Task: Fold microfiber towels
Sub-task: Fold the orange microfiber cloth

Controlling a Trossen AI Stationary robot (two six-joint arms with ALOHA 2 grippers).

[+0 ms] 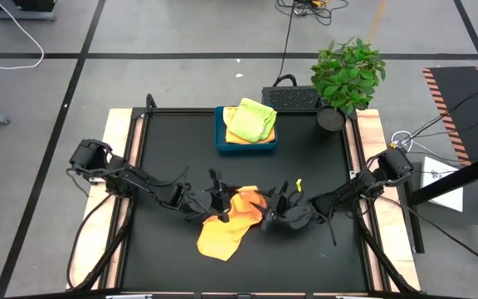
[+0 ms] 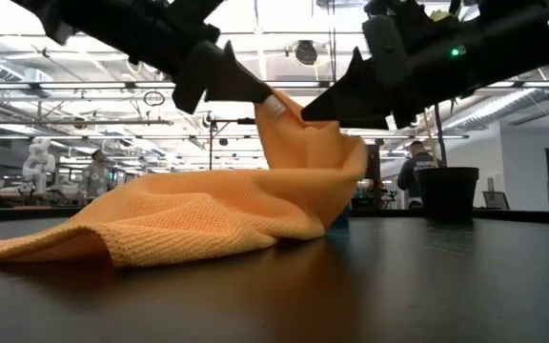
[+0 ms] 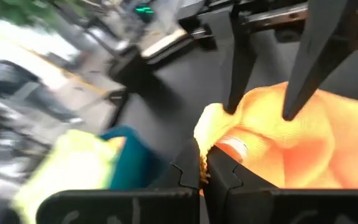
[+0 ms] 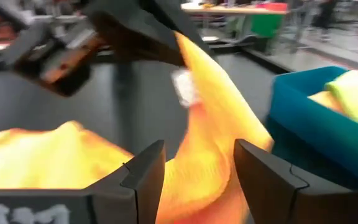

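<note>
Folding looks partly done: a blue tray (image 1: 219,143) at the table's far edge already holds a green towel (image 1: 252,120) on an orange one. Mid-table, the orange towel (image 1: 229,226) lies crumpled, unfolded. The left gripper (image 3: 202,167) pinches its raised edge tight; the right gripper (image 4: 197,169) gapes around it, gripping nothing.

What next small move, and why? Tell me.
Probably close the right tool on the raised orange towel edge: its fingers stand open around that fold, while the left tool is shut on the corner beside the white tag.
</note>
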